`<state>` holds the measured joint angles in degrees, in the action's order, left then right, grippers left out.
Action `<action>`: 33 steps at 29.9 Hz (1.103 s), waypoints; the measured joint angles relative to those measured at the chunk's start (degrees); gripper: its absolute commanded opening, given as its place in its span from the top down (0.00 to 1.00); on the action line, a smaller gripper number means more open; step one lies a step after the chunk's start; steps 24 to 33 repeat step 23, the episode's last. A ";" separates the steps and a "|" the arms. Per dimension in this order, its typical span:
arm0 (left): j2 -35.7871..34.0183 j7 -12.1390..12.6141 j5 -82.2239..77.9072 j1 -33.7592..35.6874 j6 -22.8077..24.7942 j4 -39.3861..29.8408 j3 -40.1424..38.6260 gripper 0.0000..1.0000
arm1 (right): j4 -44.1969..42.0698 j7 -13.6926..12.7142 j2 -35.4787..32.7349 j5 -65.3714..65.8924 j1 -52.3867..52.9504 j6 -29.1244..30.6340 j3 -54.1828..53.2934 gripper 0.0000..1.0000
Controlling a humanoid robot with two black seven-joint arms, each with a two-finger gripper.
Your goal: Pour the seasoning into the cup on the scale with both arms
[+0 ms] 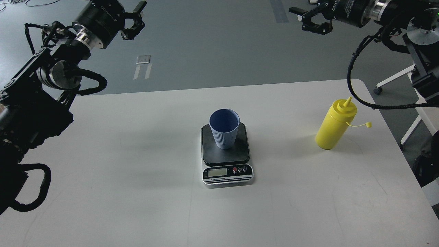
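I see a white rounded-corner table (137, 192), grey floor (212, 41) with pale tape marks (143, 67) beyond it, and a white wheeled frame (394, 80) at right.

Legible text, positions given relative to the scale (227, 154).

- Scale front panel: a small line of print under the LCD; second word appears to be "Scale", the rest too small to read. LCD shows no readable digits.
- Left gripper (135, 19), far up-left of the scale: white lettering on its body, seen reversed, apparently "ROBOTIQ".
- Right gripper (310, 20), far up-right of the scale: partial white lettering, not readable.
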<state>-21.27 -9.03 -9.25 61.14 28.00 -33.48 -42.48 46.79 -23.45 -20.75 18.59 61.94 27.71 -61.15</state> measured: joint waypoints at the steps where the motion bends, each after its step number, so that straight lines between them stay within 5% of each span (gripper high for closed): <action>1: 0.57 0.05 0.09 0.02 0.00 0.09 -0.03 0.02 | -0.07 1.72 0.20 1.04 0.02 -0.02 -0.01 0.00; 6: 2.90 0.09 0.69 0.02 0.00 0.25 -0.85 0.02 | -2.41 9.55 1.92 2.55 -0.19 -0.56 0.03 0.00; 9: 3.93 0.10 0.94 0.02 0.00 0.26 -1.91 0.02 | -3.31 12.02 2.88 1.52 -0.51 -0.41 -0.41 0.00; 33: 5.15 0.10 1.07 -0.54 0.00 0.26 -3.24 0.02 | -2.33 12.48 6.68 -9.10 -6.00 0.27 -3.80 0.00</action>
